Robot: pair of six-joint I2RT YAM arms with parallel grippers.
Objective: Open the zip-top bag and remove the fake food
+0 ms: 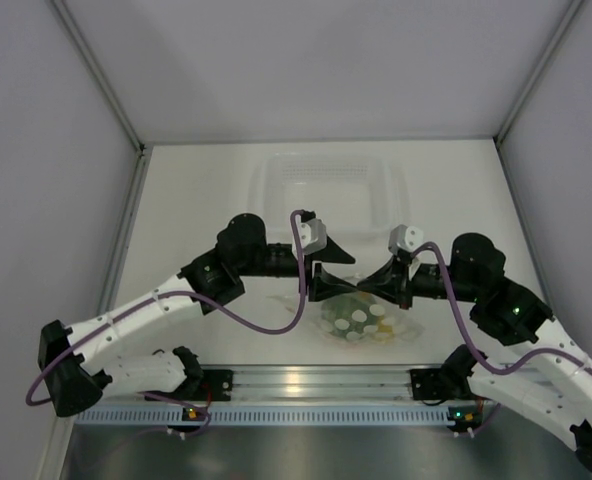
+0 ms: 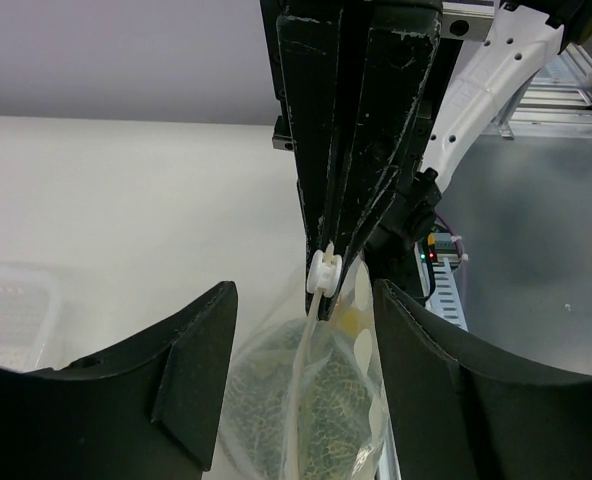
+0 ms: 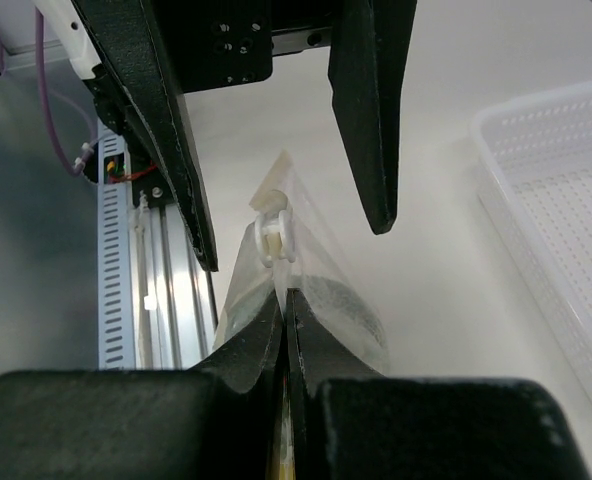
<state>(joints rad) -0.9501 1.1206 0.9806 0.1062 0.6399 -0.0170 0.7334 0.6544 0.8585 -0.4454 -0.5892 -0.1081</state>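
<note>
while the right claw (image 3: 284, 300) clamps the zip-top bag (image 3: 328, 292) by its upturned zip, the left claw (image 2: 304, 292) straddles it, apart

Tally of things on the bench (image 1: 196, 200)

Two arms: left arm (image 1: 136, 315), right arm (image 1: 536, 350). Two pincers: left pincer (image 2: 304, 295), right pincer (image 3: 284, 310). One zip-top bag (image 1: 361, 322), with one white slider (image 3: 273, 232). One white basket (image 1: 261, 190). Of the fake food inside, one green melon (image 2: 326, 410) and one yellow piece (image 2: 348, 318) showing; any further piece impossible to tell.
</note>
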